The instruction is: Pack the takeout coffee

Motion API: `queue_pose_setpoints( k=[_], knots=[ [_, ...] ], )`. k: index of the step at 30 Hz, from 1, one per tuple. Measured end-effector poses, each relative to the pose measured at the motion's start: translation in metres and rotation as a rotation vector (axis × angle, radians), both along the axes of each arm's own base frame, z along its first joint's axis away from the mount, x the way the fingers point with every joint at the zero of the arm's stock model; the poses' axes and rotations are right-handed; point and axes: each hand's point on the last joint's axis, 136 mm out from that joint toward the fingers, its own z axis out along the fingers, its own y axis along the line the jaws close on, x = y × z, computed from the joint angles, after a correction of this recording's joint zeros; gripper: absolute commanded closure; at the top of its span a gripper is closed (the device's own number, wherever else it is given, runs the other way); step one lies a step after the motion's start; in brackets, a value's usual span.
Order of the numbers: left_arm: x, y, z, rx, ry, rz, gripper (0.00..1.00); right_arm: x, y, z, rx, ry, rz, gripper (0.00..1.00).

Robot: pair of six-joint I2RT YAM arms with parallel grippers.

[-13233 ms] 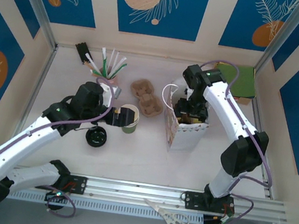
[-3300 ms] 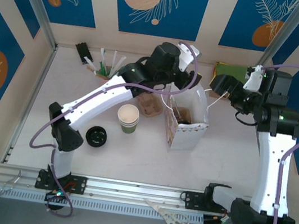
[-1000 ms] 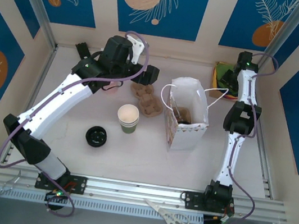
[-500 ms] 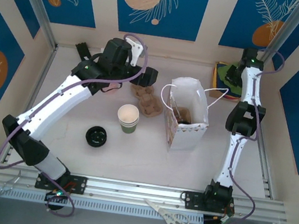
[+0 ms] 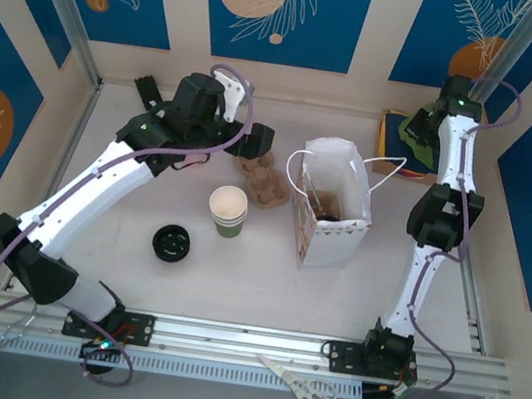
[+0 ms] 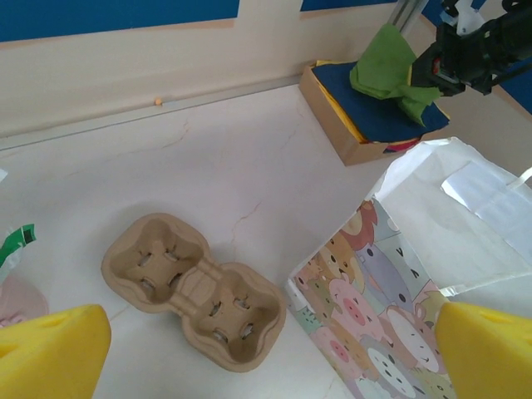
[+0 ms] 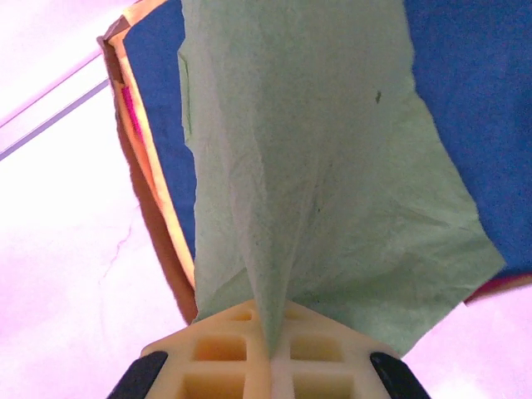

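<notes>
A white paper bag [image 5: 334, 233] with a cartoon-animal side [image 6: 391, 291] stands open at mid table. Something dark lies at its bottom; the lidded takeout coffee is hidden. A lidless green cup [image 5: 229, 210] and a lone black lid [image 5: 171, 242] sit to the bag's left. My left gripper [image 5: 258, 141] hovers open above the cardboard cup tray [image 6: 195, 291], its yellow fingertips [image 6: 50, 353] wide apart and holding nothing. Over the back-right box [image 6: 357, 137], my right gripper [image 7: 270, 337] is shut on a green napkin [image 7: 316, 183], which hangs from it [image 6: 391, 75].
The box [image 5: 396, 144] holds blue and other coloured napkins [image 7: 465, 91]. Straws and stirrers [image 5: 187, 111] stand at the back left. Scissors [image 5: 305, 388] lie on the front rail. Walls close in on three sides.
The right gripper has moved far over to the back-right box and slightly down, closing on the green napkin there. The left gripper has risen and moved back from beside the cup to over the tray.
</notes>
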Motion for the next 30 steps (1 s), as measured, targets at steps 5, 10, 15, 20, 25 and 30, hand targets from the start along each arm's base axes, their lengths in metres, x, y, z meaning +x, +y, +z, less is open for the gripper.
queue_pose_setpoints(
  k=[5,10,15,20,25,30],
  knots=[
    [-0.004,0.000,0.003,-0.016,-0.003,-0.012,0.00,-0.022,0.016,0.047,-0.001,-0.056,0.020,1.00],
    [-0.007,-0.003,0.006,-0.049,-0.001,-0.025,0.00,-0.055,0.041,0.105,0.011,-0.150,0.060,1.00],
    [-0.011,-0.007,0.008,-0.080,0.007,-0.046,0.00,-0.095,0.064,0.159,0.063,-0.260,0.094,1.00],
    [-0.015,-0.009,0.007,-0.105,0.026,-0.058,0.00,-0.133,0.081,0.203,0.125,-0.366,0.124,1.00],
    [-0.022,-0.009,0.008,-0.134,0.041,-0.066,0.00,-0.167,0.104,0.236,0.209,-0.457,0.183,1.00],
    [-0.026,-0.008,0.012,-0.166,0.044,-0.068,0.00,-0.192,0.138,0.258,0.300,-0.515,0.269,1.00]
  ],
)
